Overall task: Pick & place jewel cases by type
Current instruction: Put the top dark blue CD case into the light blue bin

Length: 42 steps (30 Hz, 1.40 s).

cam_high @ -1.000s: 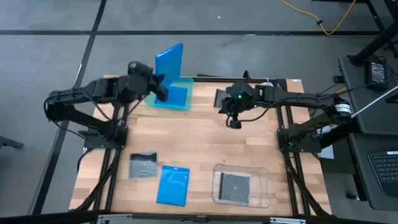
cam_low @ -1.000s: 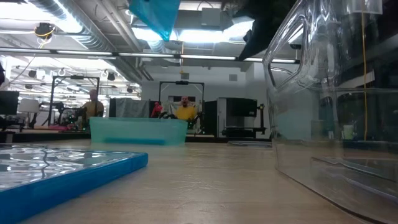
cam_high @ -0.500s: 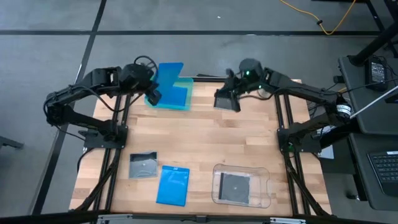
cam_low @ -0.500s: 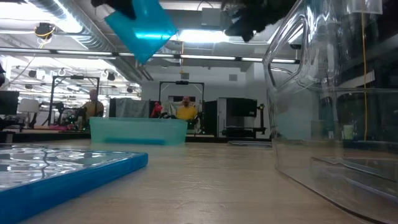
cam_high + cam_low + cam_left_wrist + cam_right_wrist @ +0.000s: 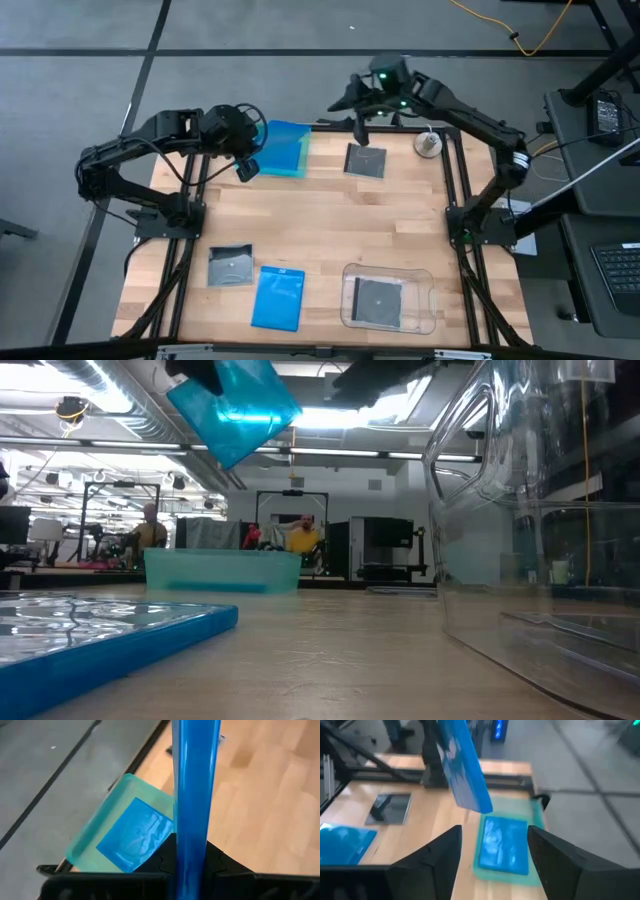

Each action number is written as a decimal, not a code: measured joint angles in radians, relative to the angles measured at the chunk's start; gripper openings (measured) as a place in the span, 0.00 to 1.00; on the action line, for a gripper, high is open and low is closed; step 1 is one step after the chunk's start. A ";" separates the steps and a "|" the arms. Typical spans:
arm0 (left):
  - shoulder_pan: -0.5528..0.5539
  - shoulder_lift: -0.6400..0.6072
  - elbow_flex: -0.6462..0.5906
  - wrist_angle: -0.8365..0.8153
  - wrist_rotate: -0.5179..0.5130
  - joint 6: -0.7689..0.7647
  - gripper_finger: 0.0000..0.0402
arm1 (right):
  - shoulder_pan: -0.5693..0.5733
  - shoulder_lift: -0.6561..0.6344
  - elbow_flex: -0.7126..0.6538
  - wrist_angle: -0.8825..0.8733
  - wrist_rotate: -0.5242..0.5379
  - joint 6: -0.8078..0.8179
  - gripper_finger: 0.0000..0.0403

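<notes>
High view: left hand (image 5: pixel 247 160) clenched on a blue case (image 5: pixel 283 147), held over the teal tray (image 5: pixel 300 165) at the tabletop's (image 5: pixel 320 230) far edge; right hand (image 5: pixel 357 113) released, raised; judged light, stiff, slippery plastic; best pinched at one edge.

Teal tray (image 5: pixel 296 165) at back, clear tray (image 5: pixel 425 300) in front.

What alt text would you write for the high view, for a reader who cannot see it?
The left gripper holds a bright blue rectangular case over the teal translucent tray. The right gripper hangs open above a dark square disc case on the wooden table.
</notes>
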 joint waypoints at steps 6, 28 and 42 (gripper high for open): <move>0.020 0.002 0.000 -0.010 0.073 0.032 0.05 | 0.018 0.103 0.087 -0.044 -0.053 -0.001 0.57; 0.040 0.149 0.000 0.113 0.210 0.098 0.05 | 0.097 0.231 0.149 -0.042 -0.155 0.054 0.54; 0.041 0.138 0.043 0.004 0.172 0.062 0.17 | 0.105 0.230 0.149 -0.045 -0.124 0.088 0.13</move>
